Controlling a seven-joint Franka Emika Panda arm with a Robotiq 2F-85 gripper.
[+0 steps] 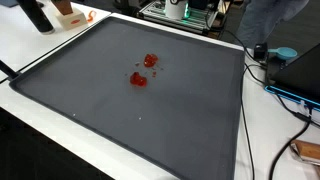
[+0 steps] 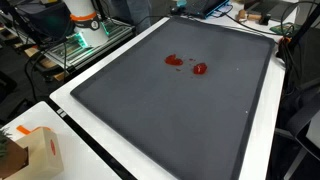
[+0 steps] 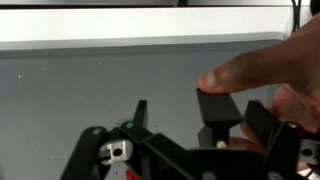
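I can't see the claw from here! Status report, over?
Gripper open, holding nothing. Person's hand holding a black object between the gripper's fingertips. Red pieces lie on grey mat, untouched.

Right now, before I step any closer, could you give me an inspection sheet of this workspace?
Surface: dark gray mat lying flat on a white table.
Job's things: small red pieces near the mat's middle, in both exterior views; too small to identify.
Clutter: cardboard box on the table beside the mat.
Grippers: robot's hand open above the mat in the wrist view; person's fingers hold a black object between its fingertips.
Cables: cables bunched beside the mat's edge.
Surroundings: equipment with green lights behind the table.
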